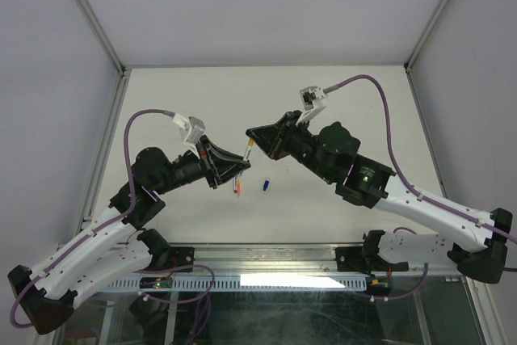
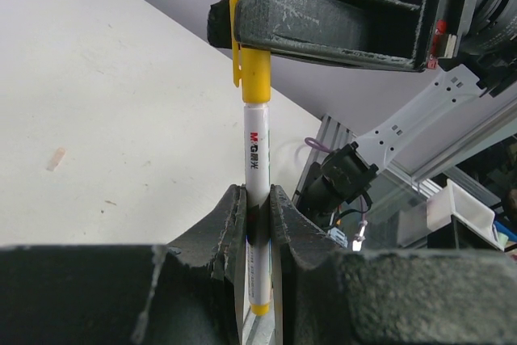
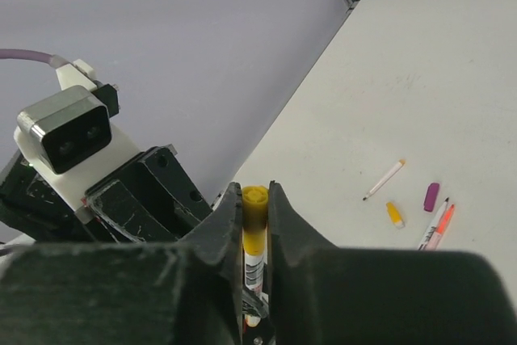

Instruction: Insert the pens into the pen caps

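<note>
- One axis to mind: yellow pen (image 2: 257,159) held lengthwise between both grippers, well above the table (image 1: 339,103), with yellow cap (image 2: 255,74) in line on its far end.
- Pinched on the yellow pen's white barrel, near its rear end: left gripper (image 2: 257,195).
- Pressed together on the yellow cap, straight beyond the yellow pen's tip end and so nearer the cap: right gripper (image 3: 254,195).
- Cap seemingly seated or nearly so; any last push best kept straight along the barrel, no sideways lean.
- Lying on the table beneath and beside the yellow pen: blue cap (image 1: 264,186), more pens (image 1: 237,187), orange cap (image 3: 394,214), purple cap (image 3: 431,196).
</note>
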Robot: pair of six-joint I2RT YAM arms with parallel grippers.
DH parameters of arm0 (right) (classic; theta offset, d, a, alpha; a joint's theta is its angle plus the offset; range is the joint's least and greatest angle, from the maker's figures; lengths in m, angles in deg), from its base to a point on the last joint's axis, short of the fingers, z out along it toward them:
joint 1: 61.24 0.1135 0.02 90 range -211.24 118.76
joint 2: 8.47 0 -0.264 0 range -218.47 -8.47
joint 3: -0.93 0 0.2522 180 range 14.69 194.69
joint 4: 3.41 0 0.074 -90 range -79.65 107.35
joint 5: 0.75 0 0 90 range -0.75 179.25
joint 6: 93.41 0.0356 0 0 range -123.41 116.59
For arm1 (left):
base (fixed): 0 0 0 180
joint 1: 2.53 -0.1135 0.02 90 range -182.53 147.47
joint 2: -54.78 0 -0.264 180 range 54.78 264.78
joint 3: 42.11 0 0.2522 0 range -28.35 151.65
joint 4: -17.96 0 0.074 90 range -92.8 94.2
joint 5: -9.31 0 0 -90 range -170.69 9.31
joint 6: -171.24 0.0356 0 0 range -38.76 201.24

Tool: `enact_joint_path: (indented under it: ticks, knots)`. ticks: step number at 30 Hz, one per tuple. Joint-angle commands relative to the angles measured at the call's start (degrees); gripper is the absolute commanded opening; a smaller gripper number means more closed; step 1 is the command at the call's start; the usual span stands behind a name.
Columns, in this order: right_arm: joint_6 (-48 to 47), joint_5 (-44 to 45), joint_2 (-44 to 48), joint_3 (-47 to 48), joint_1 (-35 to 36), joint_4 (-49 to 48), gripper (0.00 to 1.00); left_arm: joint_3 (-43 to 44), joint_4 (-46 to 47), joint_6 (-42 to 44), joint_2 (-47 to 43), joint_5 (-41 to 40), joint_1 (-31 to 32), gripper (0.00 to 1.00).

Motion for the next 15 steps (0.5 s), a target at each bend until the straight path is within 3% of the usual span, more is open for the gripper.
enact_joint_path:
  ticks: [1,8,15]
  knots:
    - [0.7,-2.1,0.8,0.1,-0.2,-3.0,0.00,6.2,1.4,2.1,0.5,-2.2,0.4,0.00]
    - [2.6,-2.7,0.9,-1.0,0.0,1.4,0.00,12.7,3.4,2.6,0.9,-7.5,0.4,0.00]
    - [5.0,-4.3,-0.5,-4.3,2.5,3.7,0.00,19.6,5.6,4.8,4.0,-7.0,0.4,0.00]
